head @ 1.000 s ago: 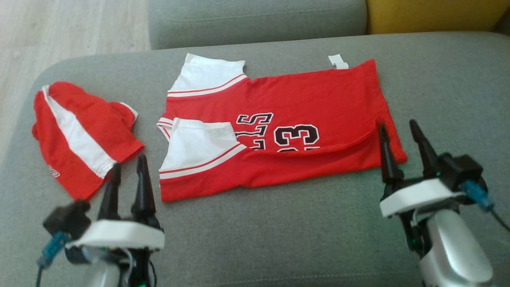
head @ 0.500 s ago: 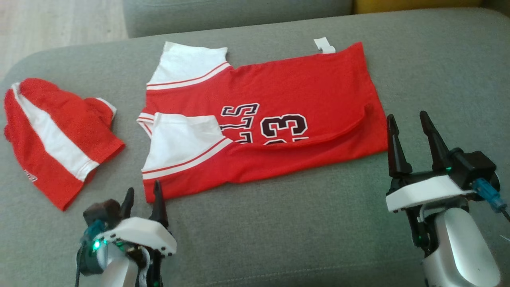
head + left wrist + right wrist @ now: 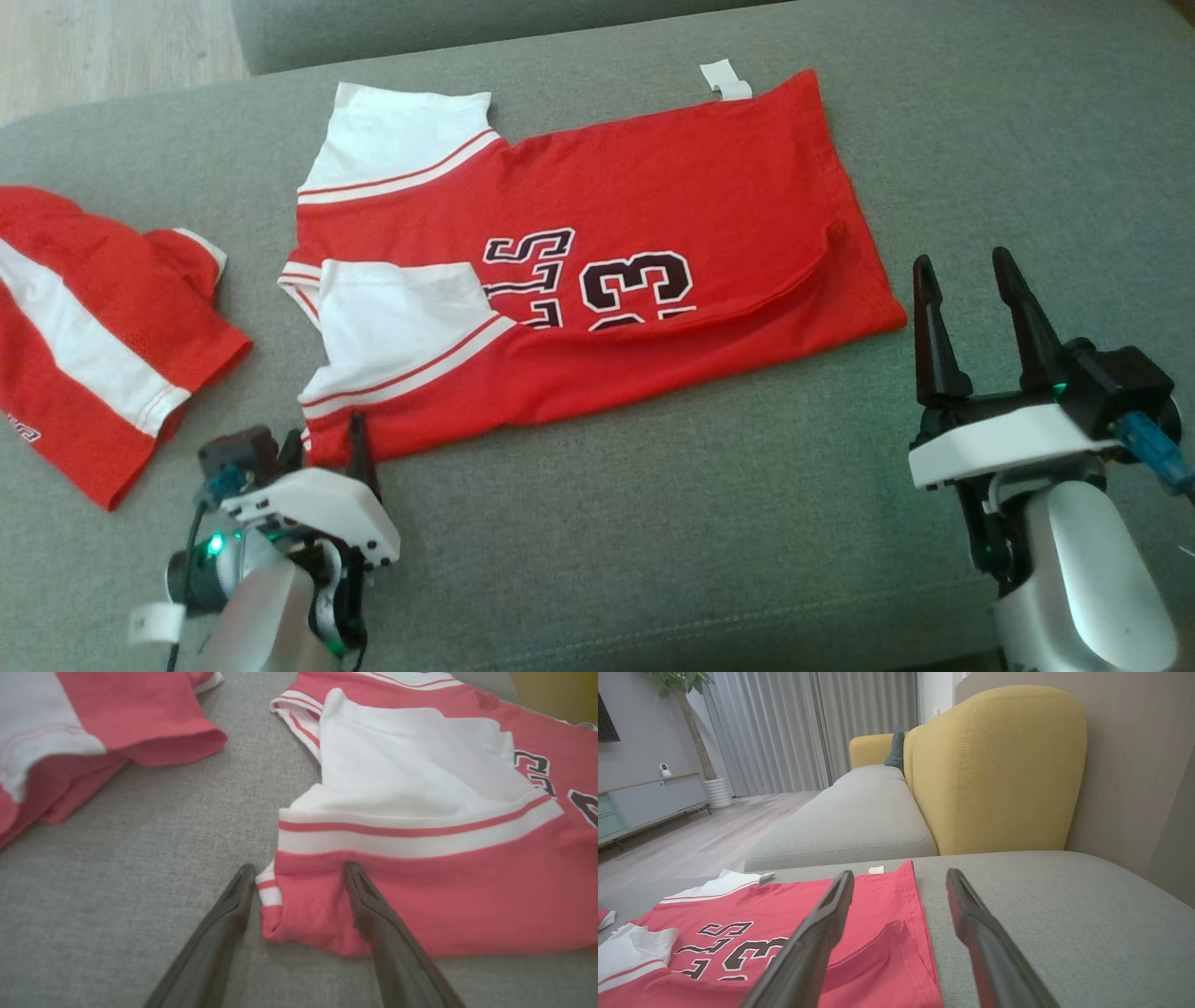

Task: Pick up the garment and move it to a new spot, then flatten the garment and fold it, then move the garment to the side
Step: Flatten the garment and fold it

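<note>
Left wrist view has the left hand [image 3: 298, 868], fingers spread, straddling the near corner of the jersey [image 3: 420, 914], which lies longways across the sofa [image 3: 117, 858] toward the right hand [image 3: 963, 259], also spread and empty.

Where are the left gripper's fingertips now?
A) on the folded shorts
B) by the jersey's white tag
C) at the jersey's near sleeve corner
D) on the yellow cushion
C: the open left gripper brackets the red jersey's corner just below its white sleeve.
</note>
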Controlling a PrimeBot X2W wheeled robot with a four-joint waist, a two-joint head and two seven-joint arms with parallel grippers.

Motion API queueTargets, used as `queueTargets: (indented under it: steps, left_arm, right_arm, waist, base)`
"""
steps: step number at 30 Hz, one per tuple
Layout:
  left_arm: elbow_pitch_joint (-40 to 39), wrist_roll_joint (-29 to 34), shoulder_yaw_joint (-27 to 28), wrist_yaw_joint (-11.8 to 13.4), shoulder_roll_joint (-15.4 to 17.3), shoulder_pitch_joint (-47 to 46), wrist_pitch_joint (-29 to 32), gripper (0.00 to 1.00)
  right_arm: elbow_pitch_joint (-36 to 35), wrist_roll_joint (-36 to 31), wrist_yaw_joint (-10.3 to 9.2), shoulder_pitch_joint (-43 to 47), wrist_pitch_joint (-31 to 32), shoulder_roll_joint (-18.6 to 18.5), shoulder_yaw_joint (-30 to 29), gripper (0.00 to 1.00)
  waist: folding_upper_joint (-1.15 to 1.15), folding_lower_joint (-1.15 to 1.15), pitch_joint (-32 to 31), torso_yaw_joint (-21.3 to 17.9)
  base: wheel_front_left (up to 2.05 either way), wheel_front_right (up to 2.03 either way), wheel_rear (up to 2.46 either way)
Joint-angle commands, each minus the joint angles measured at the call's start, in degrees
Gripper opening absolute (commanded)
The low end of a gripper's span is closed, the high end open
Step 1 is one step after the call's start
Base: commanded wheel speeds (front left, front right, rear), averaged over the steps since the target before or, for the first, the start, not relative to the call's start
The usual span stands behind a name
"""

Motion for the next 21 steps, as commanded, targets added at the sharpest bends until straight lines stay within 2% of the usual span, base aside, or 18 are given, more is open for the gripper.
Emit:
queueTargets:
  steps: [1,2,3,4,9,15,21]
  left_arm:
    - [0.93,0.09,1.00,-0.27,1.07,-1.55,0.98,1.00]
    - [1.65,-0.01,0.80,-0.60,1.06,-1.82,1.37,0.91]
    - [2.30,-0.08,0.56,-0.99,1.05,-2.11,1.72,0.31]
    - [2.81,-0.14,0.29,-1.51,1.04,-2.41,1.88,0.00]
    - [2.29,-0.35,0.02,-2.66,0.94,-3.82,-0.87,0.00]
    - [-2.30,0.97,-0.81,-3.22,0.86,-4.52,-3.52,0.00]
    - [-7.82,2.79,-2.89,-3.37,0.60,-3.82,-3.98,0.00]
  right_arm:
    - [-2.36,-0.63,-0.04,-1.06,0.44,0.30,0.83,1.00]
    - [-2.30,-0.74,-0.04,-1.11,0.65,0.31,0.58,1.00]
    - [-2.08,-0.94,-0.04,-1.17,1.16,0.31,0.25,1.00]
    - [-1.74,-1.26,-0.04,-1.28,1.83,0.32,-0.13,1.00]
    - [1.24,-2.94,-0.04,-2.68,7.35,0.35,-3.32,1.00]
    - [7.34,-2.03,-0.04,-6.24,13.78,0.38,-8.91,1.00]
    - [13.99,-0.98,-0.04,-9.63,15.91,0.38,-10.44,1.00]
  waist:
    - [0.00,0.00,0.12,0.01]
    - [0.00,0.00,0.17,0.06]
    - [0.00,0.00,0.23,0.14]
    - [0.00,0.00,0.30,0.25]
    - [0.00,0.00,0.83,1.46]
    - [0.00,0.00,1.45,3.64]
    - [0.00,0.00,1.89,5.38]
  base:
    - [0.00,0.00,0.00]
    - [0.00,0.00,0.00]
    - [0.00,0.00,0.00]
    - [0.00,0.00,0.00]
    - [0.00,0.00,0.00]
    - [0.00,0.00,0.00]
    - [0.00,0.00,0.00]
